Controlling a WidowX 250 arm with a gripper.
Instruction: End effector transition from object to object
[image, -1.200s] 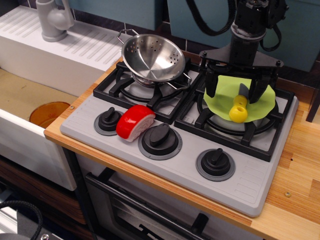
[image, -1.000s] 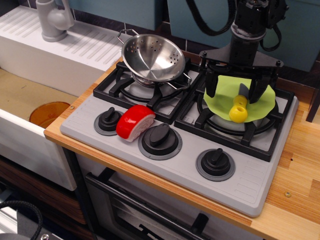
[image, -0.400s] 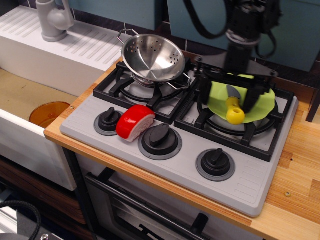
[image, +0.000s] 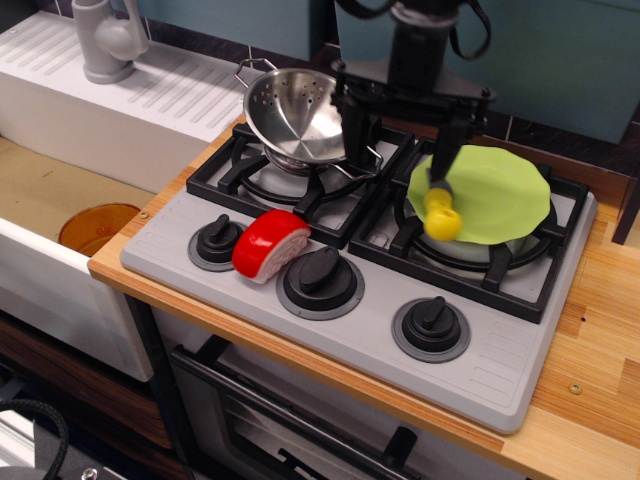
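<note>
Pincer spread open and empty, between colander and green plate. You keep its fingers above the colander's rim, clear of the yellow knob.

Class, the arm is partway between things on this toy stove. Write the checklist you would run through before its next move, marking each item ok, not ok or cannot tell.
1. Gripper open, wide apart: ok.
2. Nothing gripped between the fingers: cannot tell; the yellow toy sits at the right finger, contact unclear.
3. Gripper clear of the steel colander: cannot tell; the left finger overlaps its rim in this view.
4. Green plate flat on the right burner: ok.
5. Red toy away from the gripper: ok.
6. Image sharp enough to judge height: not ok; the gripper is blurred.
</note>
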